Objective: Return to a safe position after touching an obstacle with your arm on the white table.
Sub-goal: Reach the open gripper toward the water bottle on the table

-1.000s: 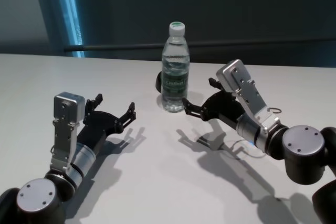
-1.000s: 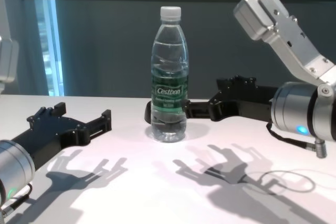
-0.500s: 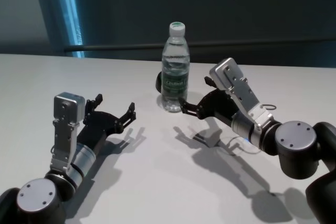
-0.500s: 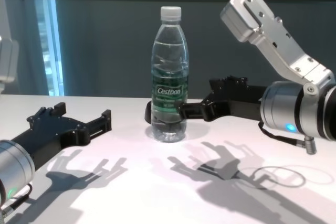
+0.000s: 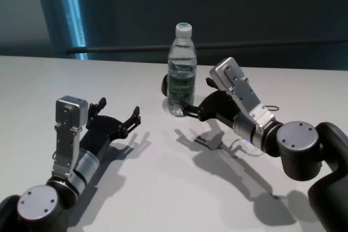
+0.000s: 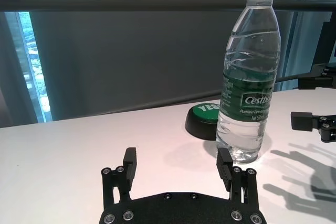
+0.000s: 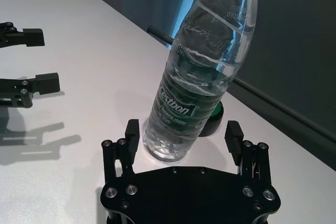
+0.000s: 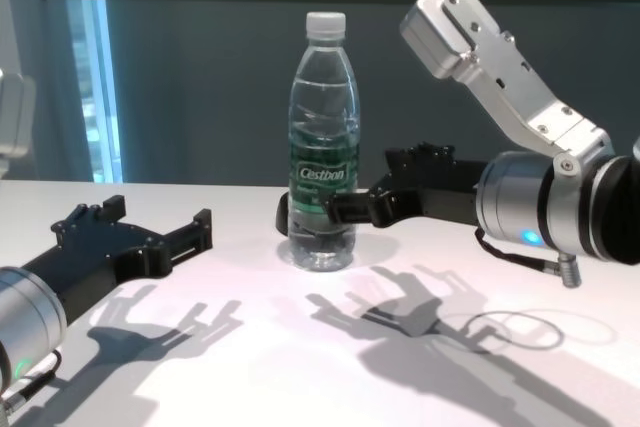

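Beside the bottle [image 5: 181, 71] the right gripper [image 7: 184, 135] spreads wide, fingers flanking its base — a sideways swing could topple it; left gripper [image 5: 119, 119], also spread, idles apart.

The bottle [image 8: 323, 142] stands upright on the white table [image 8: 300, 367]. The right pincer [image 8: 335, 209] reaches its lower part; the left pincer [image 8: 190, 232] hovers apart, fingers spread.

The dark green label of the water bottle [image 6: 248, 70] reads "Cestbon", and the green top of the black button [image 6: 203, 120] behind it shows "YES".
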